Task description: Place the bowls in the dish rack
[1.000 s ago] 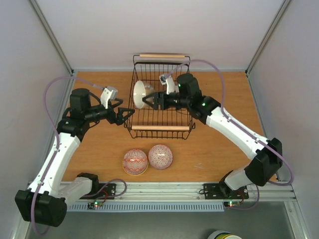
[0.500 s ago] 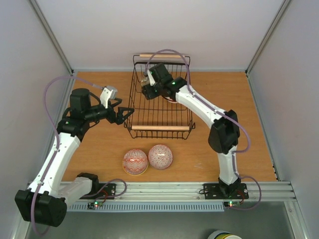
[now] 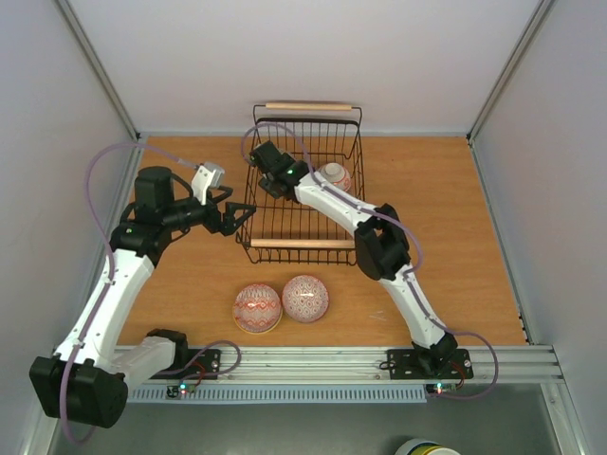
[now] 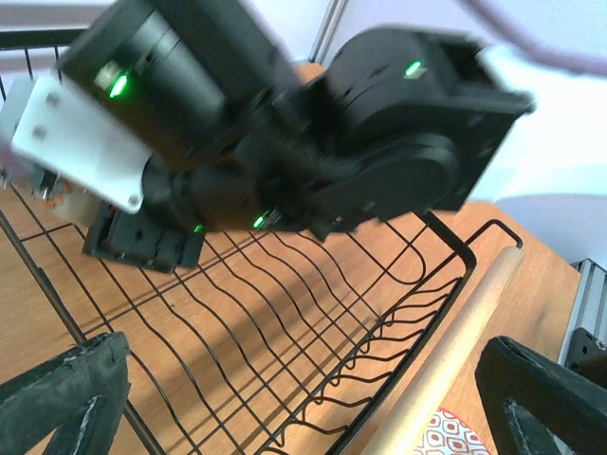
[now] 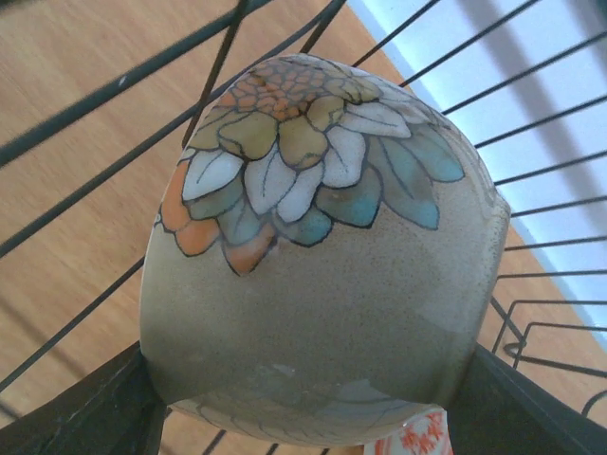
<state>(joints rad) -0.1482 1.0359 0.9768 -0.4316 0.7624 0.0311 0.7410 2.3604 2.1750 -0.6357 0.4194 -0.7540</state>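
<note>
The black wire dish rack [image 3: 305, 244] stands at the table's back middle. My right gripper [image 5: 308, 403] is shut on a bowl [image 5: 313, 275] with a beige, flower-painted outside, held inside the rack among its wires [image 5: 95, 95]. In the top view this bowl [image 3: 334, 174] sits at the rack's back left, under my right gripper. My left gripper [image 3: 245, 220] is open and empty at the rack's near left corner, its fingers [image 4: 66, 398] spread wide over the rack floor [image 4: 285, 313]. Two more bowls, red-patterned [image 3: 258, 308] and pink-patterned [image 3: 305, 298], rest on the table in front of the rack.
The rack's near wooden handle [image 4: 455, 351] lies between my left fingers, with a red-patterned bowl's edge [image 4: 460, 438] below it. The right arm's elbow [image 3: 379, 246] hangs over the rack's near right corner. White walls enclose the table.
My right arm has folded and swung across the rack, lowering the bowl into the rack's back left. The left arm has not moved.
</note>
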